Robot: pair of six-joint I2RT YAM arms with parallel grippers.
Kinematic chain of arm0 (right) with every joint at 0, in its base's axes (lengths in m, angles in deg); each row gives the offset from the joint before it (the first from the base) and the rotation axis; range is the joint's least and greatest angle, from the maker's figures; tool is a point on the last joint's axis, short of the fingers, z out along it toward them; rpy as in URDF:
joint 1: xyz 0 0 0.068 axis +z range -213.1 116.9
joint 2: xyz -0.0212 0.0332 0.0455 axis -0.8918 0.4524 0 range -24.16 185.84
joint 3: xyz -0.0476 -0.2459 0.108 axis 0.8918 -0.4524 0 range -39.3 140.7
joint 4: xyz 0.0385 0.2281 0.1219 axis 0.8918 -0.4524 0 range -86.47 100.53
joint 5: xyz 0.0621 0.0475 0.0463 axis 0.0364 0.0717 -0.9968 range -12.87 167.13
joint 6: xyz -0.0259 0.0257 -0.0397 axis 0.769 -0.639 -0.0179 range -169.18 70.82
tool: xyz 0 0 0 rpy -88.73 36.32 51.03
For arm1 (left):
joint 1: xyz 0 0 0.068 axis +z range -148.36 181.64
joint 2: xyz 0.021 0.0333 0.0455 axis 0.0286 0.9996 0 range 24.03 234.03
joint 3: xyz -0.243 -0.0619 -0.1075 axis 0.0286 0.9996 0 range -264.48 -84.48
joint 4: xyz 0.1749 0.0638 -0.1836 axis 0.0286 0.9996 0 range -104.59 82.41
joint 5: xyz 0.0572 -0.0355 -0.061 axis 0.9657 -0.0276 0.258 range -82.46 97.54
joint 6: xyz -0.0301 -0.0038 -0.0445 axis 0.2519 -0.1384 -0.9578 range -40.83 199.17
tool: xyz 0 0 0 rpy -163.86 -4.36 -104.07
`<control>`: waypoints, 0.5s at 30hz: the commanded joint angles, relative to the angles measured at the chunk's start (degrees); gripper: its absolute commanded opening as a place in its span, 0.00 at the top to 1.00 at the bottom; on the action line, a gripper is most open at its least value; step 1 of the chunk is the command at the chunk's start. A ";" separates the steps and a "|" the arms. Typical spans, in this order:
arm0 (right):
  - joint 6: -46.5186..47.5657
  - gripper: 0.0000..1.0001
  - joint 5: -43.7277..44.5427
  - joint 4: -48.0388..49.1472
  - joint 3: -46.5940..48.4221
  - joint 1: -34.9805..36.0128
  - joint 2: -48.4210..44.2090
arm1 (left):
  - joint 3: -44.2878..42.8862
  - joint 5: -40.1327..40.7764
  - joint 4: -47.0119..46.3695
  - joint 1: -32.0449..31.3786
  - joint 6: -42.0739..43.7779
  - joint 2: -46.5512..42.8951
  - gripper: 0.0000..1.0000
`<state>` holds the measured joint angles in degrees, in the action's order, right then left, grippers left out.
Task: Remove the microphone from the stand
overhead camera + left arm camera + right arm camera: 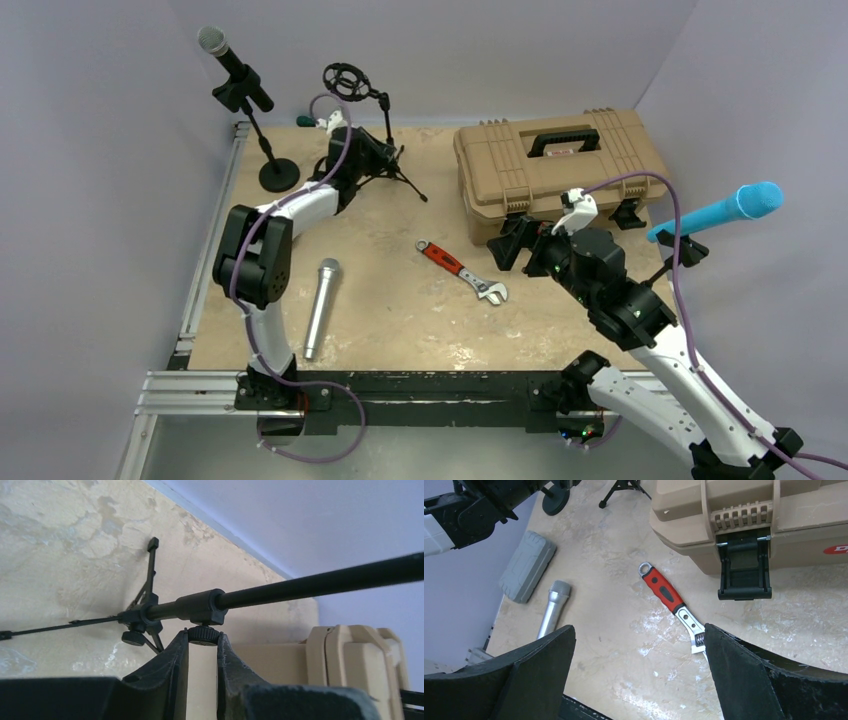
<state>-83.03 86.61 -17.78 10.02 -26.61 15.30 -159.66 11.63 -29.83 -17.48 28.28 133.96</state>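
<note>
A black microphone (225, 55) sits clipped in a round-base stand (278, 175) at the far left. A tripod stand (392, 172) with an empty shock mount (347, 80) stands beside it. My left gripper (372, 158) is at this tripod. In the left wrist view, the left gripper (203, 639) is shut on a small knurled knob (203, 634) under the collar (200, 607) of the pole (310, 582). A blue microphone (725, 210) sits on a stand at the right. My right gripper (520, 240) is open and empty above the table (639, 635).
A silver microphone (322, 305) lies loose on the table near the left arm and also shows in the right wrist view (551, 607). A red-handled wrench (462, 270) lies mid-table. A tan toolbox (560, 165) stands at the back right. A grey case (526, 566) lies at the left.
</note>
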 commanded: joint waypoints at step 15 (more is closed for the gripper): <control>0.02 0.01 0.90 1.33 0.69 0.27 -0.91 | 9.83 -16.28 -26.43 6.37 -55.21 7.47 1.00</control>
<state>-83.05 86.63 -17.76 10.02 -26.61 15.13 -152.25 -3.38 -44.96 -11.55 -8.20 136.67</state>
